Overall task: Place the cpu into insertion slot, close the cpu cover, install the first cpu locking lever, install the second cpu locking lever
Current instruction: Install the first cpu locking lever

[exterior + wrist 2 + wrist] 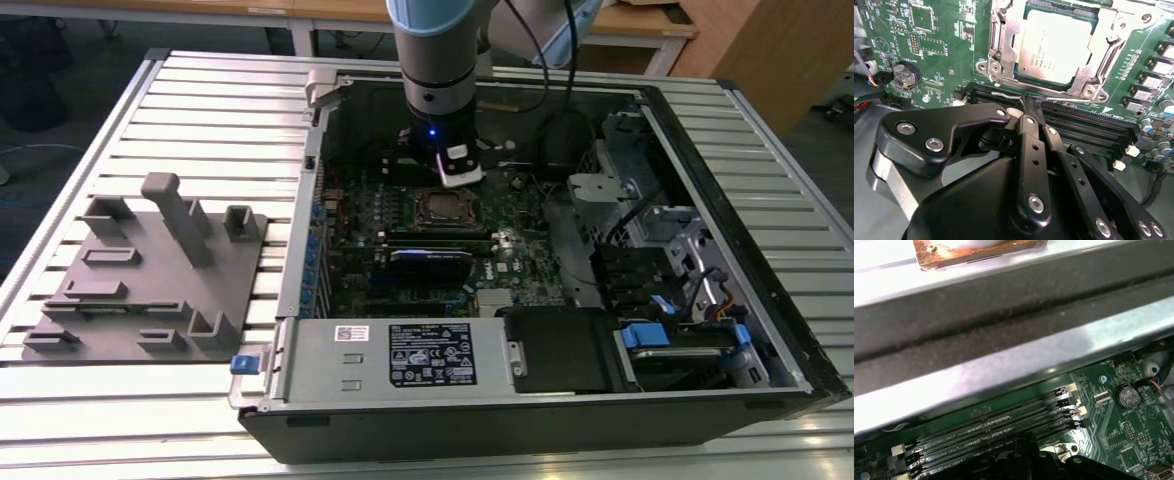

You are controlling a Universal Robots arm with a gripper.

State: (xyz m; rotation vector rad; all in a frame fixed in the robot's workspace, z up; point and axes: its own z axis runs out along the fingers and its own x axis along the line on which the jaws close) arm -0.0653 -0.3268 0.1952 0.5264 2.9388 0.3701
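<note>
Tool (1029, 107) fingertips pinched together just beside covered cpu (1056, 47).

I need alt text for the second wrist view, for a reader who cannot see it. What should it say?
A silvery cpu sits in its socket on a green motherboard, with the metal cpu cover closed around it. The black gripper is in the foreground, its fingertips together at a thin wire lever beside the black memory slots.

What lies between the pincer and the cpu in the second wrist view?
In the second wrist view, the long black memory slots run across the green board between the pincer and the cpu, along with the lower edge of the cpu cover.
</note>
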